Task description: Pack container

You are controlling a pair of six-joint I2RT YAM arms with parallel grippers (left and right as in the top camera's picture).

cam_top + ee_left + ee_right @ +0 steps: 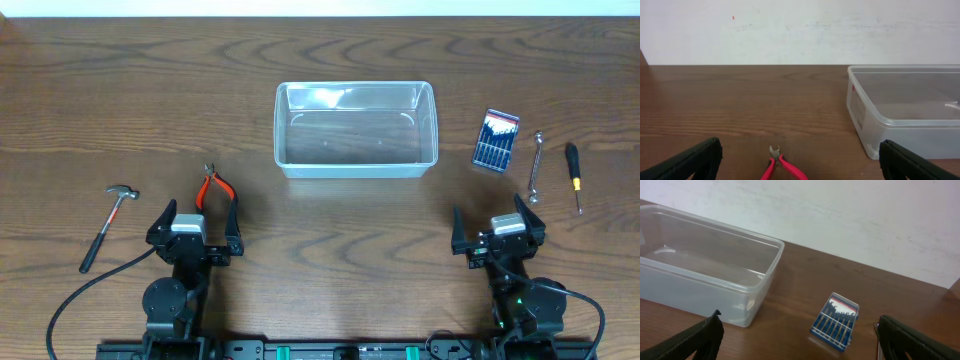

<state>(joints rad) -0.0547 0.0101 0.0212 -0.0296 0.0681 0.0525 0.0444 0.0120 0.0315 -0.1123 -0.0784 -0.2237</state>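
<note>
The clear plastic container stands empty at the table's middle back; it also shows in the left wrist view and the right wrist view. Red-handled cutters lie just ahead of my left gripper, which is open and empty; they show between its fingers in the left wrist view. A hammer lies at the left. A blue case of small screwdrivers, a wrench and a black-and-yellow screwdriver lie at the right. My right gripper is open and empty, on the near side of the blue case.
The wooden table meets a white wall at the back. Cables run from both arm bases at the front edge.
</note>
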